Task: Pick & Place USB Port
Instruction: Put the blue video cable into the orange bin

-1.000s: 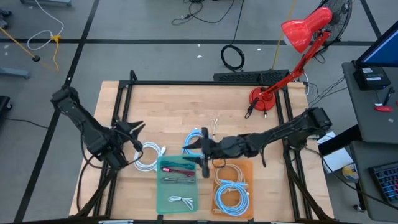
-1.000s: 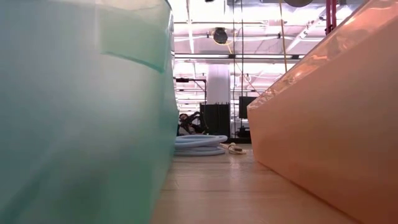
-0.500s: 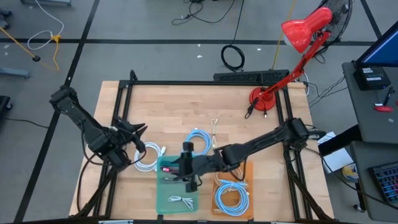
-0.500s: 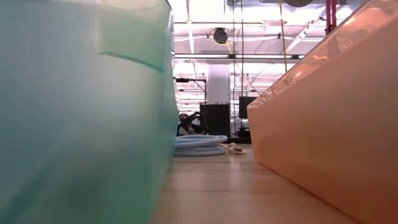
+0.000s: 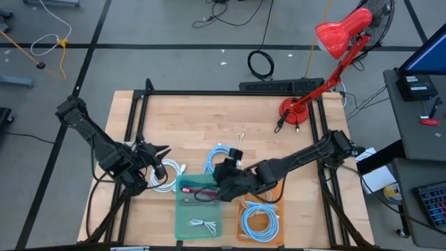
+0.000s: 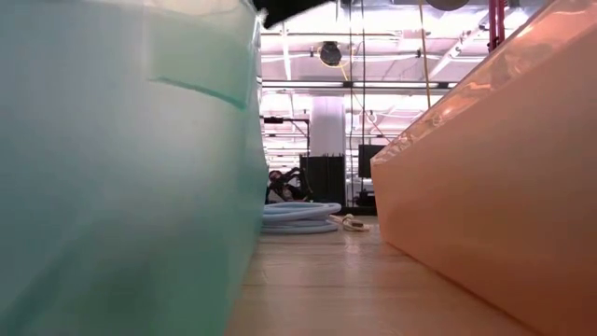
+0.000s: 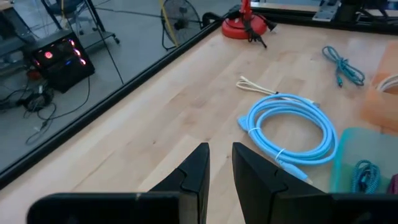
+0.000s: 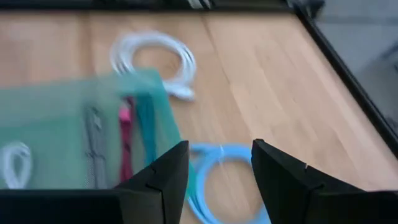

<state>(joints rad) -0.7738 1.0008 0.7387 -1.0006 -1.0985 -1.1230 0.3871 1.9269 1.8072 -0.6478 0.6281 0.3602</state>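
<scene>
Several coiled cables are the task's things; which of them bears the USB port I cannot tell. A blue coil (image 5: 221, 157) and a white coil (image 5: 167, 178) lie flat on the wooden table. The green tray (image 5: 198, 206) holds a red cable (image 8: 125, 138) and other thin cables. The orange tray (image 5: 261, 213) holds a blue coil. My right gripper (image 8: 219, 163) hangs open above the blue coil (image 8: 217, 180) and the green tray's far right corner, with nothing between its fingers. My left gripper (image 7: 220, 167) hovers by the white coil, its fingers a narrow gap apart and empty.
A red desk lamp (image 5: 300, 110) stands at the table's far right. A thin white cable (image 7: 255, 86) and a teal cable (image 7: 341, 62) lie on the bare wood beyond the blue coil (image 7: 289, 127). Black frame rails run along the table's edges.
My right gripper has swung out over the green tray and come back toward the tray's far right corner, turning and tipping as it went. My left gripper has swung a little toward the table's right. The cables and trays have stayed where they were.
</scene>
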